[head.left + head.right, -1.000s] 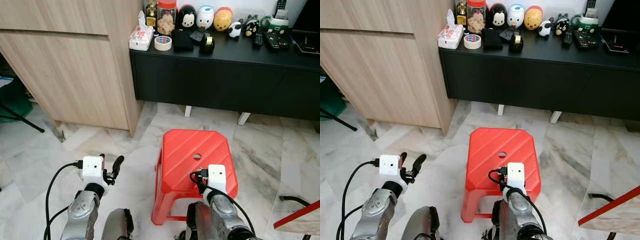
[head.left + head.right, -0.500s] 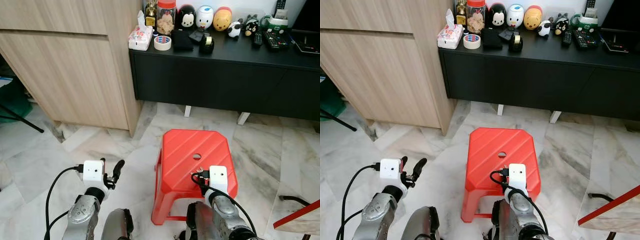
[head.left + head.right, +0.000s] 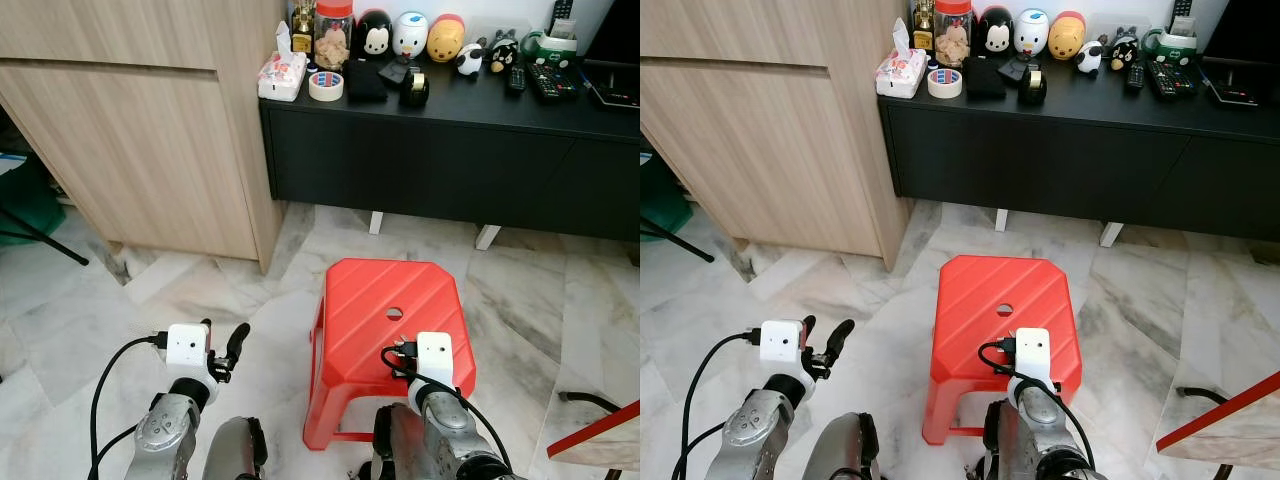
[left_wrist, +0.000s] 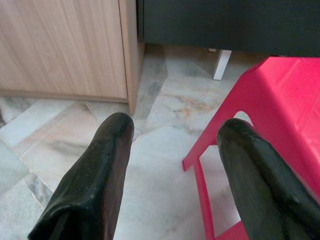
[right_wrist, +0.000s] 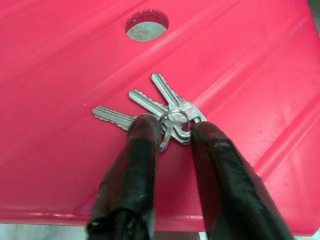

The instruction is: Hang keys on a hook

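Observation:
A bunch of silver keys (image 5: 162, 112) on a ring lies flat on the seat of a red plastic stool (image 3: 375, 300), a little in front of the seat's round hole (image 5: 146, 26). My right gripper (image 5: 175, 131) reaches down over the stool's near edge. Its two black fingers are closed in on the key ring, one fingertip (image 5: 145, 127) on a key blade and the other on the key heads. My left gripper (image 4: 175, 132) hangs open over the marble floor to the left of the stool, nothing between its fingers (image 3: 237, 338).
A low black console (image 3: 450, 150) stands behind the stool, with figurines, a tape roll (image 3: 325, 86) and remotes on top. A wooden cabinet (image 3: 140, 130) stands at the left. A red-edged table corner (image 3: 595, 435) juts in at the lower right.
The left arm has sunk slightly. The right gripper stays at the keys on the stool.

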Tool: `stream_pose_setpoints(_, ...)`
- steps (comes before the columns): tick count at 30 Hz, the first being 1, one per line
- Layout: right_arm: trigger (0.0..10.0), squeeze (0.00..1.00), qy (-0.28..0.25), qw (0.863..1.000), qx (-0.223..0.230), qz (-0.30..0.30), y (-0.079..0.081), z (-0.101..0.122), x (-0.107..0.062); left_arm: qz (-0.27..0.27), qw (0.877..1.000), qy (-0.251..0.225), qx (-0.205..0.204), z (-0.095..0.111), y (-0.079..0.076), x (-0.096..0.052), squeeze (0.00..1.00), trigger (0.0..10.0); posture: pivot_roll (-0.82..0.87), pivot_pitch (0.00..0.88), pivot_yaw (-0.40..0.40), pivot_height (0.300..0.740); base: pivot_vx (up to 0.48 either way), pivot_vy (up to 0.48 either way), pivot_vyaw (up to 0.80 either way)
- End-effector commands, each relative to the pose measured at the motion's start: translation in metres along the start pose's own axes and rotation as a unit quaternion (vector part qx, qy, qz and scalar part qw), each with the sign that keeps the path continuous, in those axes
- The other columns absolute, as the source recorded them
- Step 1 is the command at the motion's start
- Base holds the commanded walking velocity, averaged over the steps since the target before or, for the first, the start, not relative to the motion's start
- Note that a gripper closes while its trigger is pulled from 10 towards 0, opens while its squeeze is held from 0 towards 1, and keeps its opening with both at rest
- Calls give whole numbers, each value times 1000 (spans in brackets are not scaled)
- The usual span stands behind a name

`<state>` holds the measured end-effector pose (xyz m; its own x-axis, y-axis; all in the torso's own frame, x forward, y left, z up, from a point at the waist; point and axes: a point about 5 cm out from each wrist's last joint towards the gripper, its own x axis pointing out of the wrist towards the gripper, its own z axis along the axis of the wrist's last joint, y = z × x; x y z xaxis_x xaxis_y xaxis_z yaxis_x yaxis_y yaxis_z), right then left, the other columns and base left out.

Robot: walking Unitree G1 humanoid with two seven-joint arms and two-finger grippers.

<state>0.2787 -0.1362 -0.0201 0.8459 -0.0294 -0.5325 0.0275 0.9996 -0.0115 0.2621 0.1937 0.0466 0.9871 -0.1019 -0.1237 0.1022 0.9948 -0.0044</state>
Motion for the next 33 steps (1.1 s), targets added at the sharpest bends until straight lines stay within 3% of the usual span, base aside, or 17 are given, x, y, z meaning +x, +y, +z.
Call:
stream_pose_setpoints(1, 0, 0, 8, 1000, 3, -4, 0, -4, -1, -2, 1000, 9, 4, -2, 0, -3, 0, 10000, 89, 154, -27, 582, 0, 0, 0)
stream_pose_setpoints(16, 0, 0, 12, 1000, 6, -25, -5, -42, -22, -8, 1000, 16, 7, -5, -3, -1, 0, 10000, 67, 143, -30, 582, 0, 0, 0)
stream_pose_setpoints(23, 0, 0, -22, 999, 20, -30, -7, -34, -24, -8, 1000, 16, 7, -5, -3, 0, 0, 10000, 68, 142, -32, 582, 0, 0, 0)
stream_pose_setpoints(24, 2314, 0, -37, 999, 24, -29, -7, -28, -23, -8, 1000, 16, 7, -5, -2, 0, 0, 10000, 68, 141, -32, 582, 0, 0, 0)
stream_pose_setpoints(25, 10000, 0, -52, 998, 28, -29, -7, -21, -22, -7, 1000, 15, 7, -5, -2, 0, 0, 10000, 67, 140, -32, 582, 0, 0, 0)
stream_pose_setpoints(33, 10000, 0, -103, 993, 44, -29, -8, 5, -19, -7, 1000, 14, 5, -5, -2, 0, 0, 10000, 69, 135, -36, 582, 0, 0, 0)
